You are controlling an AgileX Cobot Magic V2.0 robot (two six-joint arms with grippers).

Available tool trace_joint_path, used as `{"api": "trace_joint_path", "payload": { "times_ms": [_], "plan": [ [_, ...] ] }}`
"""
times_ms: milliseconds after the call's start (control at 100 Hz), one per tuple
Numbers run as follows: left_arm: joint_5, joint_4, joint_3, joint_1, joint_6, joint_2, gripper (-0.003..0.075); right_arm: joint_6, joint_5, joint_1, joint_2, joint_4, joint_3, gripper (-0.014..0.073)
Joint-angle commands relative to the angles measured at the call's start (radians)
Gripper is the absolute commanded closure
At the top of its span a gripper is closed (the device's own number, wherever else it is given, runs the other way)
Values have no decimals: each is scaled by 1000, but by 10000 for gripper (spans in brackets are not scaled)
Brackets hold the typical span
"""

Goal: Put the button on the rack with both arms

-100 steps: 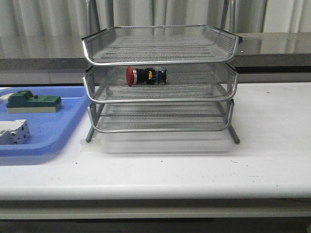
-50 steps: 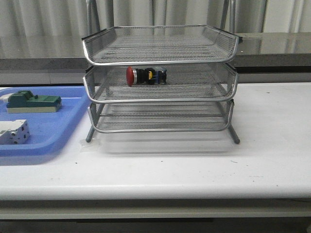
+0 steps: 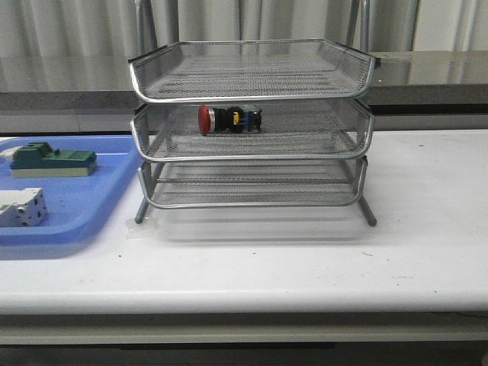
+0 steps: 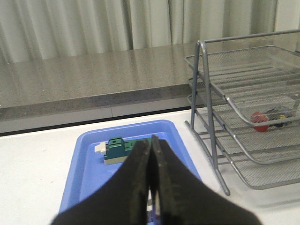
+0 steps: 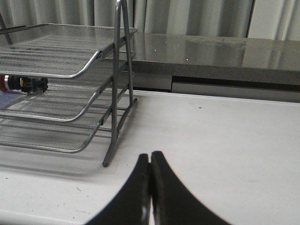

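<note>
Front view: the button (image 3: 229, 119) lies on its side on the middle tier of the rack (image 3: 252, 156), red head toward the left arm's side, left of the tier's middle; the rack stands on the white table (image 3: 305, 259); a blue tray (image 3: 76, 206) sits just beside it on the left, carrying a green block (image 3: 52, 161) and a white component (image 3: 21, 207); neither arm shows here.

Left wrist view: the left end effector (image 4: 151, 187) is clenched on nothing, its dark fingers (image 4: 138, 187) pressed flat together; it hangs level short of the blue tray (image 4: 89, 159), aimed toward the back wall; the green block (image 4: 124, 149) lies just ahead of its tips; the rack (image 4: 243, 112) stands ahead and to its right, the button (image 4: 265, 118) visible through the mesh.

Right wrist view: the right end effector (image 5: 150, 187) is likewise clenched and empty, held low and level over bare table (image 5: 225, 140); the rack (image 5: 70, 93) stands ahead and to its left, well apart; the button (image 5: 23, 83) rests in the middle tier.
</note>
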Motion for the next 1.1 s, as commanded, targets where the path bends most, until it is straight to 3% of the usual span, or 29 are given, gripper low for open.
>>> {"api": "trace_joint_path", "payload": {
  "times_ms": [0,80,180,360,720,1090],
  "plan": [
    [-70,169,-28,1,-201,-3,741,2,-88,-2,-17,-5,1,651],
    [-64,361,-28,1,-431,-17,741,2,-88,-2,-17,-5,1,651],
    [-64,482,-28,1,-554,-32,741,2,-88,-2,-17,-5,1,651],
    [-99,539,4,-10,-555,-76,741,2,-88,-2,-17,-5,1,651],
    [-267,539,227,-23,-562,-214,741,2,-88,-2,-17,-5,1,651],
    [-410,535,350,-24,-593,-229,741,2,-88,-2,-17,-5,1,651]
  ]
}}
